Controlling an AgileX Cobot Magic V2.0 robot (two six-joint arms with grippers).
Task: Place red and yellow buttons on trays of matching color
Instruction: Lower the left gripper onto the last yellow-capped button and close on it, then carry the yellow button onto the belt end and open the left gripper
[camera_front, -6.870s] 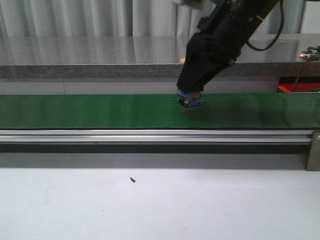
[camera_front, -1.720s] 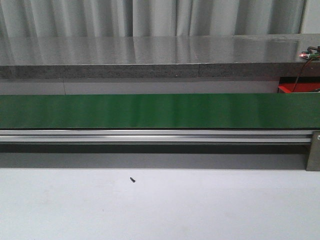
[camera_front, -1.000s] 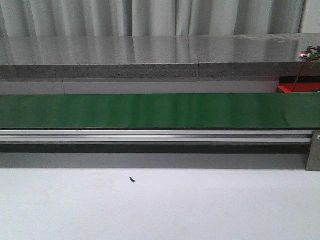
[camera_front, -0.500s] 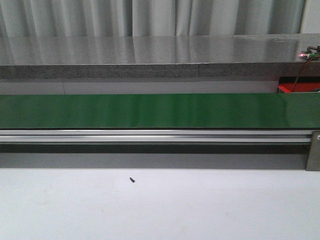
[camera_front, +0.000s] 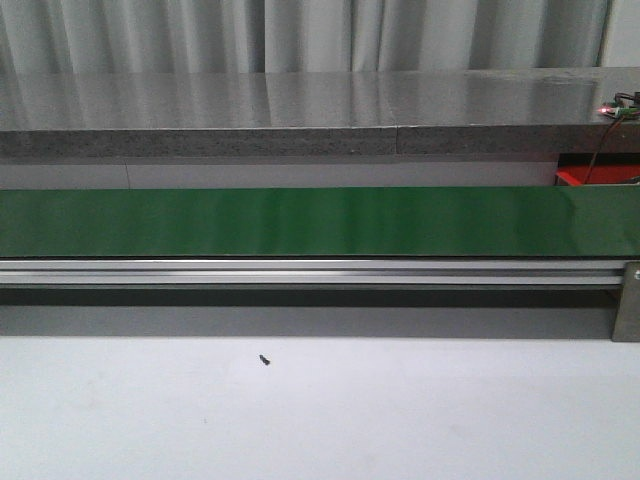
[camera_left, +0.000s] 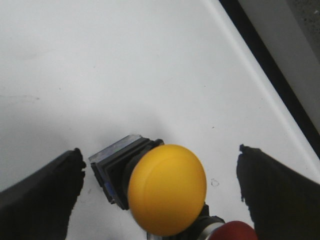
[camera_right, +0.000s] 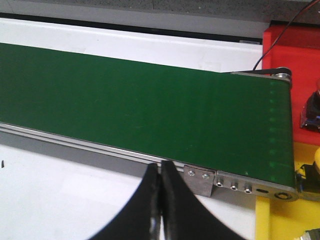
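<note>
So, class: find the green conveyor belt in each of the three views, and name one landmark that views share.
Front view: green conveyor belt is a band across mid-picture.
Left wrist view: not in it.
Right wrist view: belt fills the middle, ending at right.
Shared landmark: the aluminium rail along its near edge.

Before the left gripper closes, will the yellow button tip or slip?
The yellow button lies on its side with a wide domed cap and narrower dark body, so a push would probably roll it. The smooth dome looks slippery; gripping the squarer body seems safer.

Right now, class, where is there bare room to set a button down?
The green belt is bare end to end, and so is the white table before its rail, save a small screw. Crowded: around the yellow button, between the left fingers.
</note>
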